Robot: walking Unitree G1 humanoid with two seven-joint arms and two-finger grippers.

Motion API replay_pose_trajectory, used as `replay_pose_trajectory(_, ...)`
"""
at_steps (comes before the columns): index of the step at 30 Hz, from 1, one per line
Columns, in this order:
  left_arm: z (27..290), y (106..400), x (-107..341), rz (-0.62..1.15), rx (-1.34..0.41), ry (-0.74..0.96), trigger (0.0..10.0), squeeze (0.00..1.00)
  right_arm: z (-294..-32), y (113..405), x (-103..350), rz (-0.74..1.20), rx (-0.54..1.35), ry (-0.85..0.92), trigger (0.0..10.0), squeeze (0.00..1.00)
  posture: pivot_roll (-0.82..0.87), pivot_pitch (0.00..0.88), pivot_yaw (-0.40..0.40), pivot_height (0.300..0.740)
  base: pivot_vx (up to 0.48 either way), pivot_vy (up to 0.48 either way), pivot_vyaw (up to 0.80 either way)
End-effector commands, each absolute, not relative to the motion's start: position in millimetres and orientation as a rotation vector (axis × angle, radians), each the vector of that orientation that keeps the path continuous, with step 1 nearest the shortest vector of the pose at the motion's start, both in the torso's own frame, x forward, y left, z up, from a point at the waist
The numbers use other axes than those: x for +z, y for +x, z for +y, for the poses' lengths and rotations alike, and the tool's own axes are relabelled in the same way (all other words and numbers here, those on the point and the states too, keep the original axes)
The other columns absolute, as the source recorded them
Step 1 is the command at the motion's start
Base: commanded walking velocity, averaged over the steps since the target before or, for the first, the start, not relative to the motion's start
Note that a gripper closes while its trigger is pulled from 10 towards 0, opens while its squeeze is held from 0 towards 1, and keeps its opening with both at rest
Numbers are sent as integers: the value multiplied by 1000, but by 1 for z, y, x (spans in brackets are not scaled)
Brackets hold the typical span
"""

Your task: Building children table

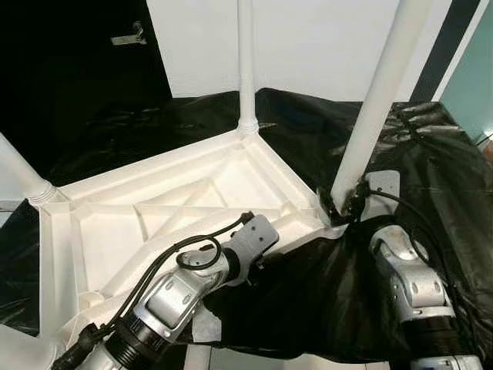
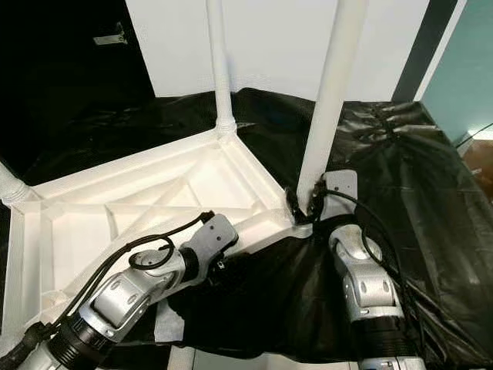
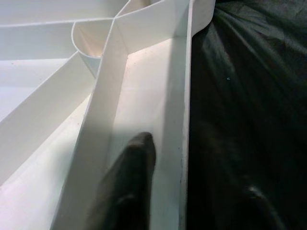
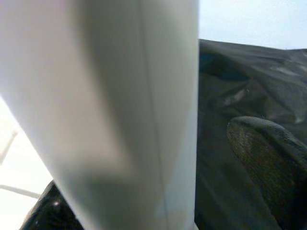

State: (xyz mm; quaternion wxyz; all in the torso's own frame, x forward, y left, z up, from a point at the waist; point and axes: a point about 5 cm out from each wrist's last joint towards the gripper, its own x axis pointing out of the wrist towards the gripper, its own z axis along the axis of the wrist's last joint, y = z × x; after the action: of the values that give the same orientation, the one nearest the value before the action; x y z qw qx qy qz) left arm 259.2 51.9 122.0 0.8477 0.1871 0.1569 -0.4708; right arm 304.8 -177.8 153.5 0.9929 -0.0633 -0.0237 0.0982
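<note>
An upturned white plastic children's tabletop (image 1: 177, 208) with a ribbed underside lies on crumpled black plastic sheeting (image 1: 431, 177), the landmark of the scene. A white round plastic leg (image 1: 246, 69) stands upright in the tabletop's far corner socket, and another white leg (image 1: 19, 173) rises from the corner at the tabletop's left. At the corner nearest the robot's right arm, a third white round leg (image 1: 377, 100) leans slightly, its foot meeting the tabletop's corner. The right gripper (image 1: 344, 204) is at the base of that leaning leg, its black fingers (image 4: 268, 163) set on either side of the tube and open around it, as the right wrist view shows the white tube passing close between them. The silver right arm (image 1: 408, 281) reaches up to it from over the sheeting beside the tabletop. The left gripper (image 3: 192, 191) straddles the tabletop's near edge wall: one black finger (image 3: 127, 187) lies inside the white channel just within the rim, the other over the black sheeting outside, so the fingers stand apart with the rim between them; whether they press on the rim cannot be told. The silver left arm (image 1: 177, 297) stretches across the tabletop's near corner. Behind the tabletop stands a white wall (image 1: 308, 38).
</note>
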Motion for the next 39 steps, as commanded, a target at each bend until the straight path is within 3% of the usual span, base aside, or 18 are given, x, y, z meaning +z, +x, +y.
replay_pose_trajectory(1, 53, 260, 122, 343, -1028, 395, 0, 0, -183, 305, 154, -49, 196, -121, 10000, 0, -69, 0, 35, 740, 0, 0, 0)
replay_pose_trajectory(8, 50, 254, 125, 338, -1111, 387, 0, 0, -192, 301, 155, -50, 383, -104, 10000, 0, -73, 0, 36, 740, 0, 0, 0)
replay_pose_trajectory(9, 49, 252, 126, 341, -1130, 382, 2588, 0, -194, 301, 154, -38, 437, -113, 10000, 0, -72, 0, 37, 740, 0, 0, 0)
replay_pose_trajectory(10, 49, 252, 126, 341, -1130, 382, 2588, 0, -194, 301, 154, -38, 437, -113, 10000, 0, -72, 0, 37, 740, 0, 0, 0)
replay_pose_trajectory(11, 49, 251, 126, 350, -1163, 371, 5725, 0, -196, 302, 154, -35, 525, -149, 10000, 0, -72, 0, 36, 740, 0, 0, 0)
replay_pose_trajectory(12, 49, 251, 126, 350, -1163, 371, 5725, 0, -196, 302, 154, -35, 525, -149, 10000, 0, -72, 0, 36, 740, 0, 0, 0)
replay_pose_trajectory(13, 48, 248, 127, 359, -1210, 363, 10000, 0, -194, 303, 152, -8, 618, -172, 10000, 0, -70, 0, 36, 740, 0, 0, 0)
replay_pose_trajectory(24, 52, 251, 129, 356, -1240, 394, 10000, 0, -178, 318, 147, 65, 861, -219, 10000, 0, -54, 0, 34, 740, 0, 0, 0)
replay_pose_trajectory(25, 53, 250, 129, 355, -1242, 395, 10000, 0, -176, 320, 146, 72, 890, -236, 4314, 0, -52, 0, 33, 740, 0, 0, 0)
replay_pose_trajectory(26, 53, 250, 129, 354, -1243, 396, 10000, 0, -174, 321, 145, 78, 916, -244, 2392, 0, -52, 0, 32, 740, 0, 0, 0)
replay_pose_trajectory(27, 53, 250, 129, 354, -1243, 396, 10000, 0, -174, 321, 145, 78, 916, -244, 2392, 0, -52, 0, 32, 740, 0, 0, 0)
replay_pose_trajectory(28, 53, 250, 130, 353, -1243, 396, 10000, 0, -174, 322, 145, 79, 936, -250, 0, 0, -51, 0, 30, 740, 0, 0, 0)
replay_pose_trajectory(38, 52, 253, 131, 343, -1198, 389, 10000, 0, -183, 322, 140, 86, 923, -210, 0, 0, -54, 0, 26, 740, 0, 0, 0)
replay_pose_trajectory(39, 51, 253, 131, 343, -1195, 384, 10000, 0, -183, 321, 139, 87, 921, -209, 8745, 0, -58, 0, 28, 740, 0, 0, 0)
